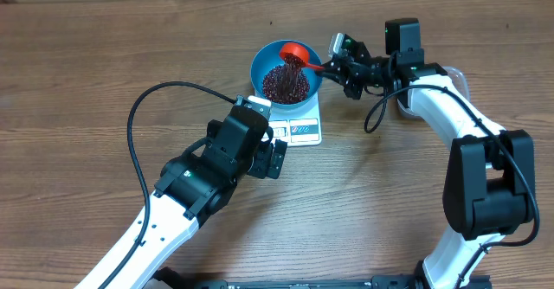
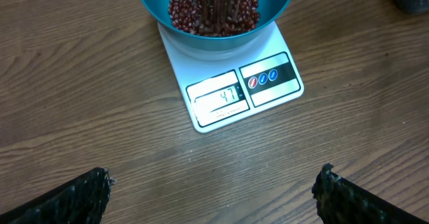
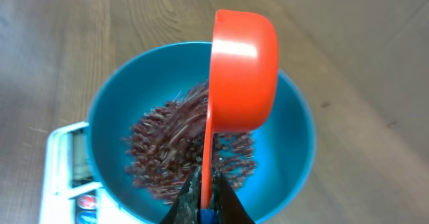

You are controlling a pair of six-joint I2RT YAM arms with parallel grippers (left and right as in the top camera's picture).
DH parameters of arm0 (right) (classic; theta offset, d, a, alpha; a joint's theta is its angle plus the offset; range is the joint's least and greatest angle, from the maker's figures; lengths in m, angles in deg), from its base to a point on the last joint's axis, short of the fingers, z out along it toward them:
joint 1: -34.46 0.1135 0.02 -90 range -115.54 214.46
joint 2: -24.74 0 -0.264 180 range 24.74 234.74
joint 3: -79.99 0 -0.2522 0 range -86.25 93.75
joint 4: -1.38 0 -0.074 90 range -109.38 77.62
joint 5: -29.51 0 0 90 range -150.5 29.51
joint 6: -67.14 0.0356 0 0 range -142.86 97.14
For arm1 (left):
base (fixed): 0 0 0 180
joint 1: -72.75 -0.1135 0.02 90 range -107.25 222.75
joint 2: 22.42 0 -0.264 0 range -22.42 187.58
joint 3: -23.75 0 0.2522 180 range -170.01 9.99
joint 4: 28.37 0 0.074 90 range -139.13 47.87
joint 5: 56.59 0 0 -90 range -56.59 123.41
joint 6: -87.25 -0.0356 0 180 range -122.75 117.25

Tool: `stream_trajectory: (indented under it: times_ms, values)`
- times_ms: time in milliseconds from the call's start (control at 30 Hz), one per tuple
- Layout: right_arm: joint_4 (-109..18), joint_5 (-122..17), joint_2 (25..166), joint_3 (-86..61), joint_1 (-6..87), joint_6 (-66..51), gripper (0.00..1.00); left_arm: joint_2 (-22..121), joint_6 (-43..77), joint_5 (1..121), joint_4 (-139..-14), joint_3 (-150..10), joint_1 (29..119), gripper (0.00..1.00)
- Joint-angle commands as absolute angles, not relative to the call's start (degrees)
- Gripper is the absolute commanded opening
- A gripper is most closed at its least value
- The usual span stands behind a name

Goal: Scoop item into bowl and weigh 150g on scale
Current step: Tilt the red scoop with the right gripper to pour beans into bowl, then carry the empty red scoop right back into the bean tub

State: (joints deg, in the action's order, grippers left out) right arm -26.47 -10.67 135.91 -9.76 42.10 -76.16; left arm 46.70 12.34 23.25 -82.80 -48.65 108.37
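Over the round, deep blue bowl (image 1: 259, 64), which sits on the flat white rectangular scale (image 1: 303, 131): right gripper (image 1: 336, 64) clamped on the handle of the orange-red plastic scoop (image 1: 296, 55). Cup is tipped on edge, small dark red-brown beans (image 1: 284, 83) blurring down onto the heap. Handle axis runs from the claw straight toward the bowl. Right arm is nearer. Left gripper (image 1: 273, 157) has its jaws wide apart and empty, just beside the scale. Display looks short of target.
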Motion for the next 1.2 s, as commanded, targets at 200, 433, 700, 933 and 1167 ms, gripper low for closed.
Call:
stream_trajectory:
  times_ms: [200,433,700,933,1167]
  values:
    - [-22.8,-12.5,135.9,-9.0,42.3,-81.6,0.04,46.7,13.1,22.5,-82.6,-48.5,108.6,1.0]
    - [-23.1,-12.2,135.9,-9.0,42.3,-79.5,0.04,46.7,13.1,22.5,-82.6,-48.5,108.6,1.0]
    - [-19.1,-10.0,135.6,-8.9,42.1,-52.7,0.04,46.7,13.1,22.5,-82.6,-48.5,108.6,1.0]
    - [-17.6,-9.9,132.4,-8.9,42.1,-35.7,0.04,46.7,13.1,22.5,-82.6,-48.5,108.6,0.99]
    - [-25.9,-16.4,124.5,-8.9,39.0,-33.3,0.04,46.7,13.1,22.5,-82.6,-48.5,108.6,1.0]
